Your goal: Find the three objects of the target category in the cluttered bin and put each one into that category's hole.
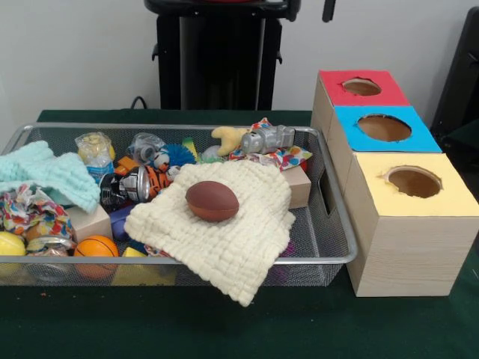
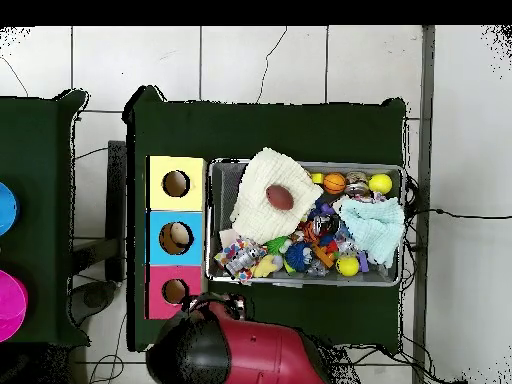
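Note:
The wire-mesh bin (image 1: 314,259) sits on the green table, full of clutter; it also shows in the overhead view (image 2: 305,283). A brown toy football (image 1: 212,200) lies on a cream knitted cloth (image 1: 232,239) that hangs over the bin's front rim. An orange basketball (image 1: 96,247) and a yellow ball (image 1: 9,244) lie at the front left. The hole (image 1: 361,87) in the red-topped box is the farthest of the three and looks empty; it also shows in the overhead view (image 2: 175,291). The gripper shows in both views.
A blue-topped box (image 1: 419,138) and a yellow-topped box (image 1: 449,198) stand in a row with the red one, right of the bin. A mint cloth (image 1: 45,173), a silver toy (image 1: 268,138), a striped can (image 1: 138,183) and wooden blocks (image 1: 299,185) fill the bin. The robot's base (image 2: 240,350) stands beside the red box.

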{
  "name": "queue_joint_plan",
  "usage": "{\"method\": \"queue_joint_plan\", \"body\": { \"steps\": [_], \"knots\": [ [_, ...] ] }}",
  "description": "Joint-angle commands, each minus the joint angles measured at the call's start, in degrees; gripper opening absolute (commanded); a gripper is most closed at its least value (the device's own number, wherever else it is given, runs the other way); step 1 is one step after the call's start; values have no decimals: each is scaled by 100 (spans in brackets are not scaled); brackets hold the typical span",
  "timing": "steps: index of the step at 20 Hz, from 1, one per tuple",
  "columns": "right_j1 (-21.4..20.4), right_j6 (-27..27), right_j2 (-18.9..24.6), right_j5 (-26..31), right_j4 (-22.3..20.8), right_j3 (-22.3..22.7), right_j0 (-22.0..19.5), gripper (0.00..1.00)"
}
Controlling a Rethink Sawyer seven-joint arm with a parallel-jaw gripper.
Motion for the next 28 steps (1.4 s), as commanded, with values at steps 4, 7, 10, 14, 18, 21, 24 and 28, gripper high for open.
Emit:
{"method": "queue_joint_plan", "body": {
  "steps": [4,7,10,14,18,21,24,28],
  "knots": [
    [515,-486,613,-387,-508,-213,-947,100],
    [623,-684,808,-400,-632,-276,-1277,100],
    [688,-765,971,-442,-784,-318,-1542,100],
    [883,-893,1148,-506,-1174,-510,-1984,100],
    [1035,-957,1370,-609,-1526,-596,-2397,100],
    [1106,-1007,1492,-634,-1873,-737,-2671,100],
    [1235,-1057,1621,-600,-2184,-934,-2910,100],
    [1597,-992,1780,-818,-2618,-1124,-3189,100]
  ]
}}
